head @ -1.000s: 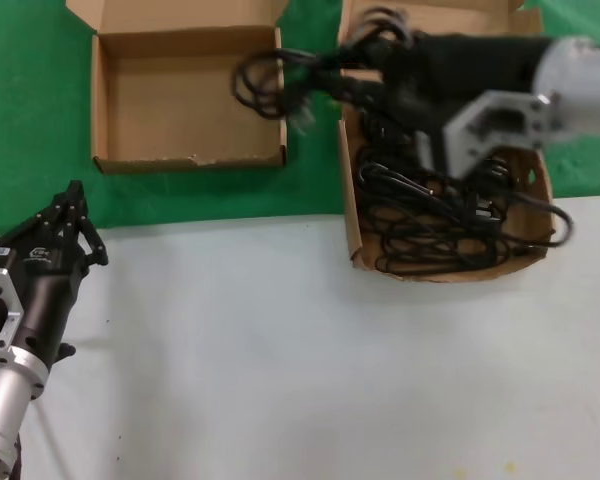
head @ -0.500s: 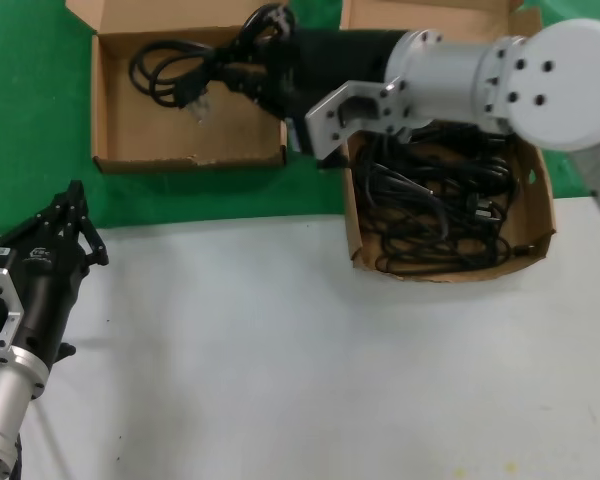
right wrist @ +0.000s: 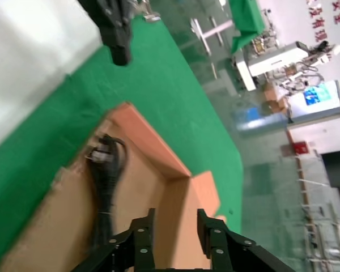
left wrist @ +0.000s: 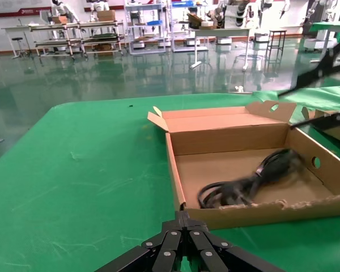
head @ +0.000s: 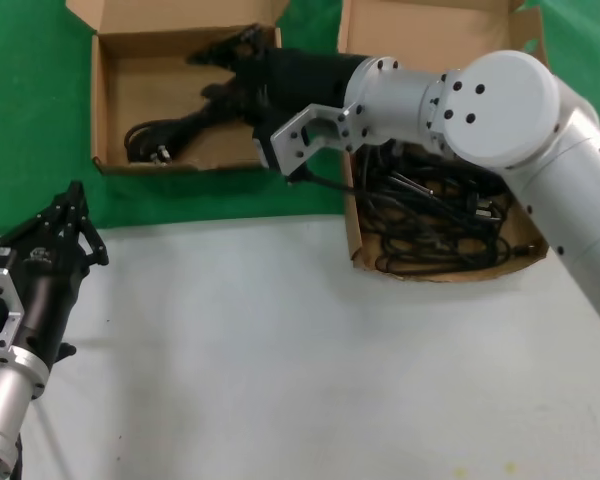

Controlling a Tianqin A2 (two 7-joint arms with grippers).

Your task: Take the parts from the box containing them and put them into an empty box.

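Parts, meaning the black bundled power cords, are split between two boxes at this moment, and the account is best started at the right gripper (head: 220, 75), which is held over the right side of the box being filled with its fingers apart and nothing between them, as is shown in the right wrist view. Directly below and towards the near rim, one bundled cord (head: 170, 135) is seen lying on the floor of that box, its plug end close to the ragged front wall; the same cord (left wrist: 246, 184) is visible in the left wrist view, resting loose and free of the gripper. Further out, to the robot's right, the box containing them (head: 350, 215) is seen with a tangled heap of remaining cords (head: 435, 220) inside, partly hidden by the right arm. The left gripper (head: 55, 235) is parked low over the grey worktop (head: 300, 350), close to the near left corner of the box being filled, with its fingers drawn together. The cords are judged to be light, limp and rubbery, so that loops would sag and snag on neighbouring coils when lifted. A hold is best taken at the bound middle of a bundle, where the strands are gathered, not at a plug or a stray loop; a slow lift is advised so that entangled cords are not dragged out together
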